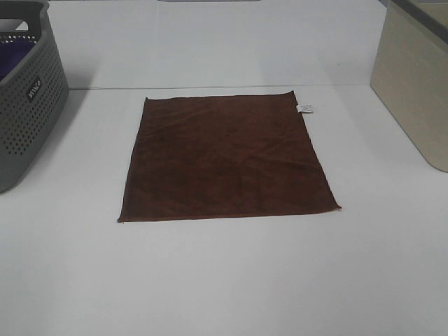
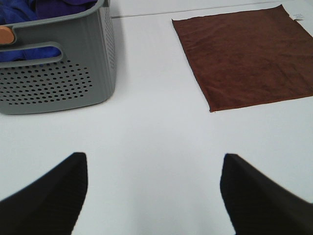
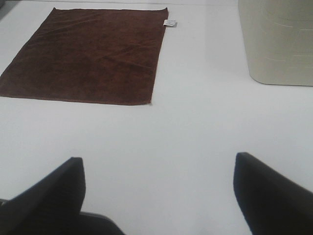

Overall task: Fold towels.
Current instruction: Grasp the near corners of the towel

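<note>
L gripper (image 2: pixel 152 156) spread wide, nothing in it, hovering over bare worktop (image 1: pixel 224 280); R gripper (image 3: pixel 157 158) same, released and empty. Neither touches anything. Ahead of both, the towel (image 1: pixel 227 161) lies spread flat in the middle of the worktop, dark reddish-brown, roughly square, well apart from my fingertips, with its white tag (image 1: pixel 306 108) poking out at the far R corner. By my read no fold is made yet, so step in hand is the first pick. Plan: L gripper to the near L corner, R gripper to the near R corner, pinch only the hem, lift both together and level, carry fwd to the far edge, then match corners before letting go. Soft fabric will prob sag in the middle, so keep it taut. Further out: grey basket (image 1: pixel 28 119) off to the L, purple cloth (image 1: pixel 14 52) inside; beige bin (image 1: pixel 413 91) off to the R. Count: 2 grippers, 1 towel, 1 tag, 1 basket, 1 bin; cloths in the basket, can't tell how many.
</note>
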Controlling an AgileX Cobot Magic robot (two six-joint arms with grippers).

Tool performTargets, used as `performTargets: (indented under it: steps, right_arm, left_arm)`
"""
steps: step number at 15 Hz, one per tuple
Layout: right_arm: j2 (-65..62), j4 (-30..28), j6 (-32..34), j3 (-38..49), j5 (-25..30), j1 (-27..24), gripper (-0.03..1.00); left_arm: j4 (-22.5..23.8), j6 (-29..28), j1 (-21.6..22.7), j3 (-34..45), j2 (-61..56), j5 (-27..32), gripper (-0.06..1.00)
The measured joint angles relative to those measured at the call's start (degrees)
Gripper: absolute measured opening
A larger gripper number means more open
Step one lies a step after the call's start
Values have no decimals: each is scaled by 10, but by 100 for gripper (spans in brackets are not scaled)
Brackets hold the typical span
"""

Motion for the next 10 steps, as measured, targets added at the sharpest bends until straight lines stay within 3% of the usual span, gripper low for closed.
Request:
performTargets:
  steps: [10]
  right_arm:
    - [0, 0, 0, 0, 0, 0, 79]
  left_arm:
    - [0, 0, 0, 0, 0, 0, 72]
